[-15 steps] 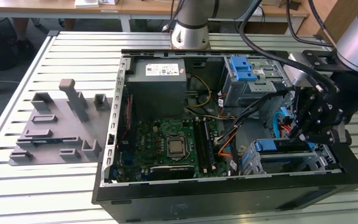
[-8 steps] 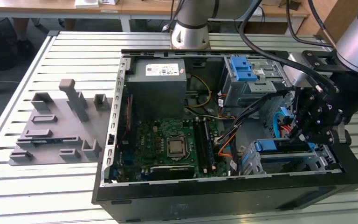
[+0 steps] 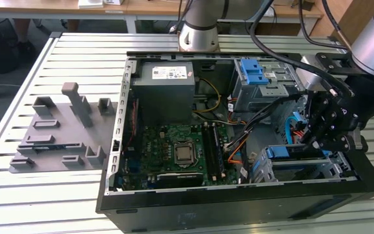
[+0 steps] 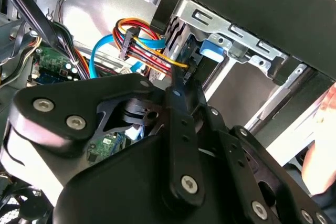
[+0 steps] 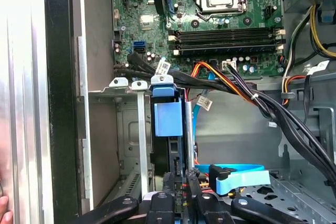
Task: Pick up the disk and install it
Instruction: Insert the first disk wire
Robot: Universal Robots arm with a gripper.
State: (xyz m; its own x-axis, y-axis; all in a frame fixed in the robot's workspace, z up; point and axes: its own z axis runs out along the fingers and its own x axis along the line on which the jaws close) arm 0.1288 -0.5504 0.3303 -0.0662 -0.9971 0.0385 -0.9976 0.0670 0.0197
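Note:
The disk (image 3: 289,152) stands on edge in the lower drive cage (image 3: 333,168) at the case's front corner, on the exterior view's right. Its blue carrier tab (image 5: 168,119) faces the motherboard, and the same tab (image 4: 212,50) shows in the second wrist view. My gripper (image 3: 317,141) hangs inside the case just above the cage. In the first wrist view the gripper (image 5: 181,182) sits at the disk's rear end with its fingers close together. In the second wrist view the gripper (image 4: 176,85) narrows to a point beside the cables. Contact with the disk cannot be told.
Coloured cable bundles (image 5: 247,90) run past the cage. The motherboard (image 3: 180,151), grey power supply (image 3: 167,80) and upper cage with a blue latch (image 3: 255,73) crowd the case. A grey fixture plate (image 3: 60,131) lies on the exterior view's left. A hand (image 4: 320,145) is outside the case.

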